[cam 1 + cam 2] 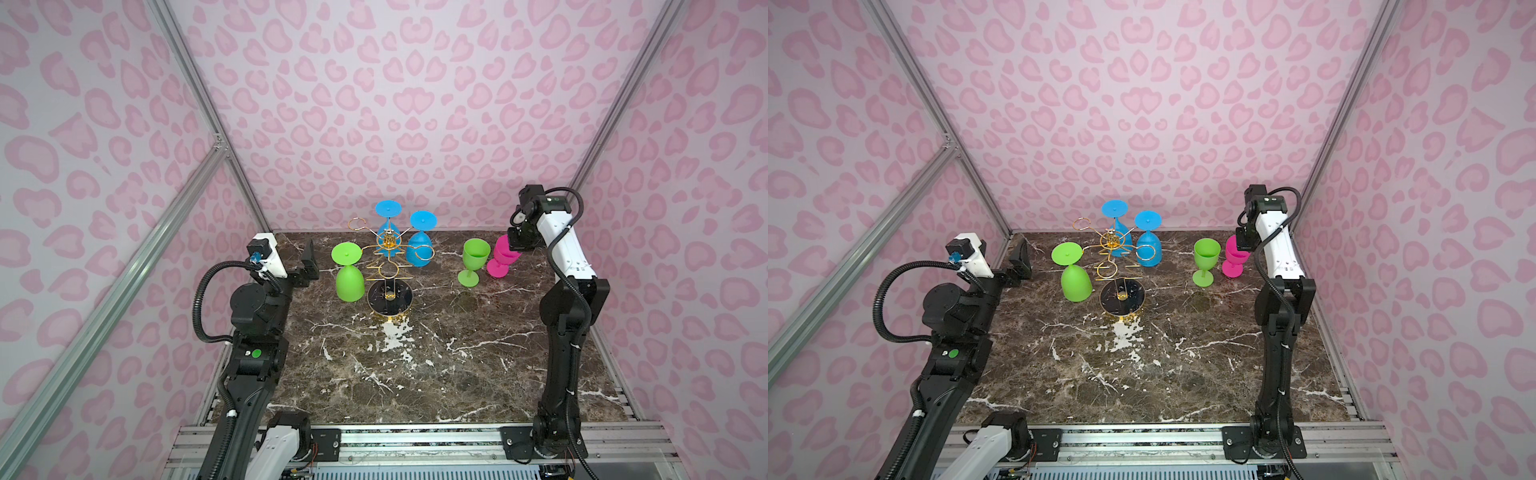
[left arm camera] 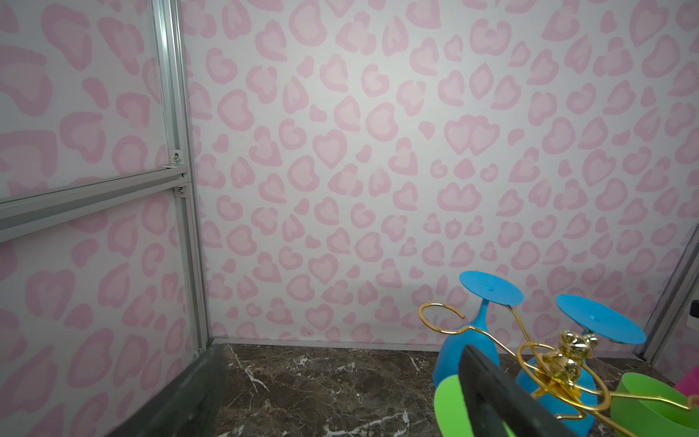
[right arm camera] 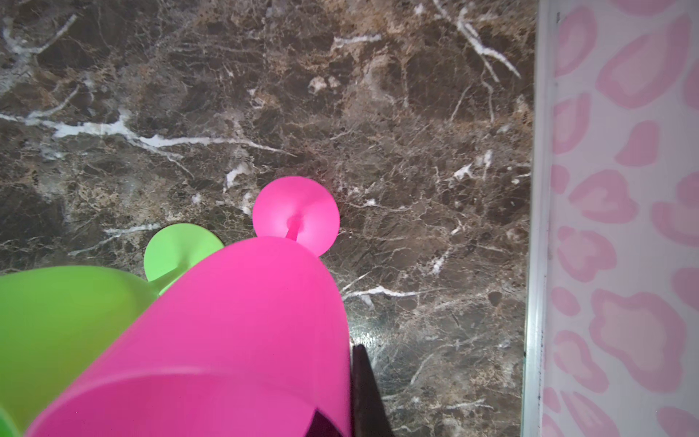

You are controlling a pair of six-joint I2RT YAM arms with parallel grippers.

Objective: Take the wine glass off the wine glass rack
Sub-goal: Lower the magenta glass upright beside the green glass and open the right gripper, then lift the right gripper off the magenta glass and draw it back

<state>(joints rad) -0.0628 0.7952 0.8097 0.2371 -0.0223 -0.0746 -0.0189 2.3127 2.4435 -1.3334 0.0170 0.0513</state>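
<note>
Right claw [image 1: 512, 246] pinched shut on the rim of the pink wine glass [image 1: 503, 257]. Glass mouth up, foot down, long axis near vertical, at 3 o'clock of the rack [image 1: 378, 297]. Left claw [image 1: 309, 262] wide, empty, at 9 o'clock of the rack.

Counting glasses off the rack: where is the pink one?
In both top views the pink glass is upright at far right of the table, just right of the upright green glass, with the right claw pinching its rim.
</note>
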